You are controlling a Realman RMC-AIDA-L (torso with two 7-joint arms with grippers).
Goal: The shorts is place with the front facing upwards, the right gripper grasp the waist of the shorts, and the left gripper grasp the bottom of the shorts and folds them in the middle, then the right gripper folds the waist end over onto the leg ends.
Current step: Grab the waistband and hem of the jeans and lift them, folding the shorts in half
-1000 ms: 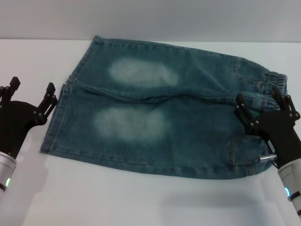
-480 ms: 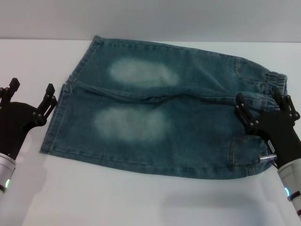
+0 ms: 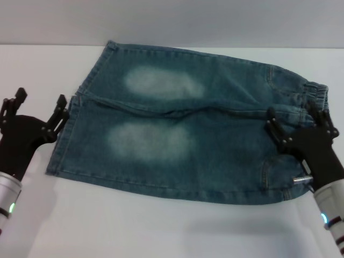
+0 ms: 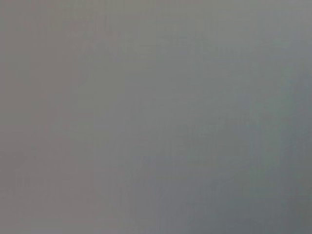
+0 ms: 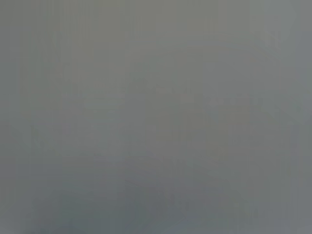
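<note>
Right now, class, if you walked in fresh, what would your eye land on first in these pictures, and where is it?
The shorts dominate: blue denim spread flat across the white table, two pale faded ovals on the legs. The left gripper hovers beside the leg hems, jaws open. The right gripper sits over the gathered waist, jaws open too.

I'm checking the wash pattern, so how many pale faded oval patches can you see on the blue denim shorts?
2. One pale faded oval patch is on the far leg of the blue denim shorts; the other pale patch is on the near leg. The underside is hidden, so more may exist.
</note>
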